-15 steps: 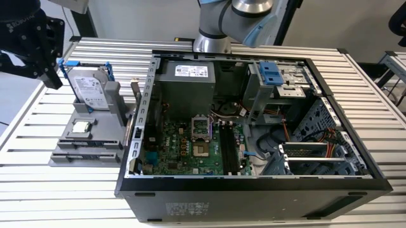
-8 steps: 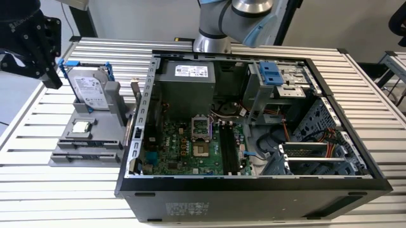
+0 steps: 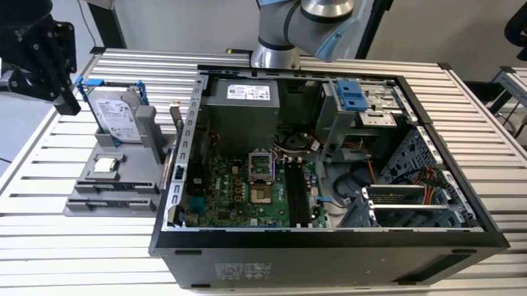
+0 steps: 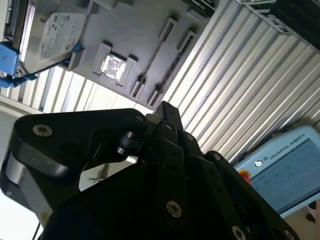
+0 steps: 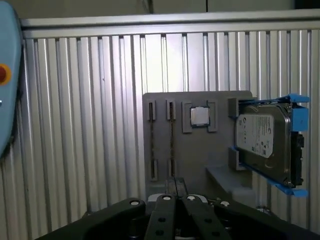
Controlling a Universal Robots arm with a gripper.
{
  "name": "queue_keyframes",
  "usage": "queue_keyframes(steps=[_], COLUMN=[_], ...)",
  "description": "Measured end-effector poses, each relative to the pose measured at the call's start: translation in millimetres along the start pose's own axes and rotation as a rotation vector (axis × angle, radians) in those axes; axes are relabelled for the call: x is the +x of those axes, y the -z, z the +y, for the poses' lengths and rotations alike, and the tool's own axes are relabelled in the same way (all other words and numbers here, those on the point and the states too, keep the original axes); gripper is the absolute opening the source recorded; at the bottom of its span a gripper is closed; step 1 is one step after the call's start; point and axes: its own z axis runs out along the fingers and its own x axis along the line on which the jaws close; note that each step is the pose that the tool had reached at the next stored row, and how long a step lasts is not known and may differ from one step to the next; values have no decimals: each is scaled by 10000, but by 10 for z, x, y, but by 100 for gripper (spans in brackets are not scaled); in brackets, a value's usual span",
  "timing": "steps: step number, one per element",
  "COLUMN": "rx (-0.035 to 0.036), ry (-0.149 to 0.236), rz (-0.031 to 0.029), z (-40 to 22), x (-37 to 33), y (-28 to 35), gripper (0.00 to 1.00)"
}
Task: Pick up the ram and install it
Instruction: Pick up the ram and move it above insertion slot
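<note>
Up at the exterior view's upper left, the matte black gripper [image 3: 66, 102], fingertips closed together on nothing, hangs above the grey slotted holder [image 3: 123, 185] carrying the slim ram [image 5: 171, 142] on edge.

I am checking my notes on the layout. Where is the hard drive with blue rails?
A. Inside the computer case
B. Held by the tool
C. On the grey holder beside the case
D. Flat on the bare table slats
C: in the exterior view the hard drive leans on the grey holder, outside the computer case.
</note>
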Motion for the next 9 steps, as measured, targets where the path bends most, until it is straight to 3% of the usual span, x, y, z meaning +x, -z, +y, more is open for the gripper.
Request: queue_keyframes(steps=[9], rx=[-14], ry=[867], rz=[5], z=[0], x=[0], y=[0], gripper=[0])
